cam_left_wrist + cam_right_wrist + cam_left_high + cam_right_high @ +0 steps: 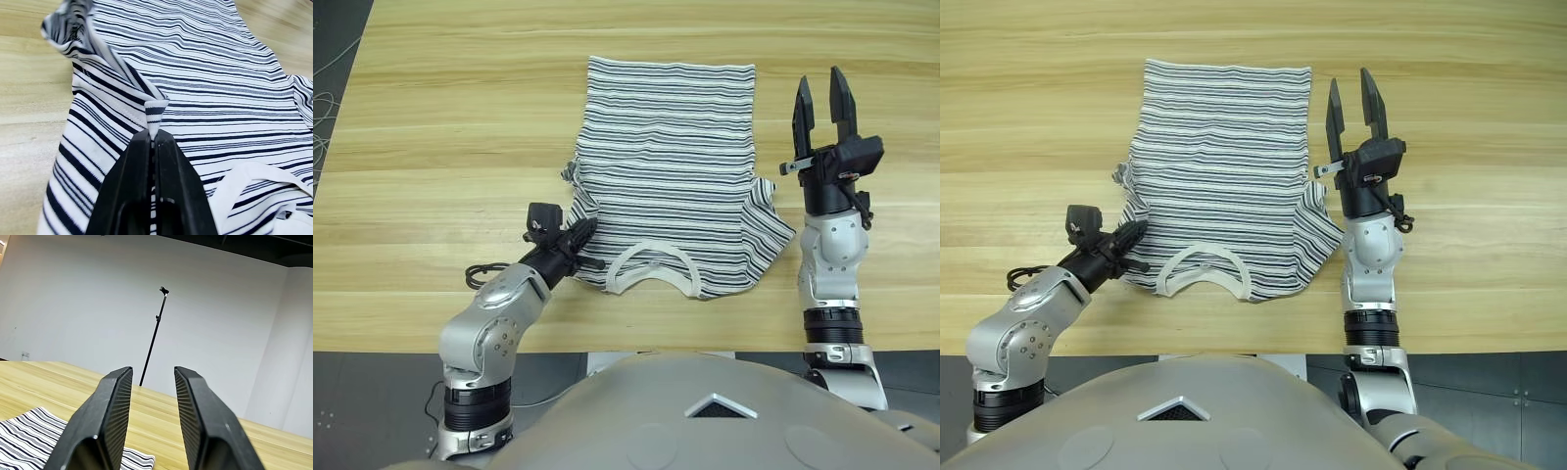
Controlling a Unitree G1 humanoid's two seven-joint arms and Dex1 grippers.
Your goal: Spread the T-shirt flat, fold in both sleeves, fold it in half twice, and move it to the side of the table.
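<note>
The T-shirt (666,147) is lying spread on the table (440,117). The left gripper (152,139) is pinching what is probably the left sleeve (576,178), starting the sleeve fold. The right gripper (823,98) is hovering, fingers part open, and next needs the other sleeve (767,213).

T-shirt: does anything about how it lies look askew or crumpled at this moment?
Yes. The T-shirt lies mostly flat, but its left sleeve is bunched and curled up at the edge, while the right sleeve lies spread. The left pincer is shut on a raised pinch of fabric by that shoulder.
</note>
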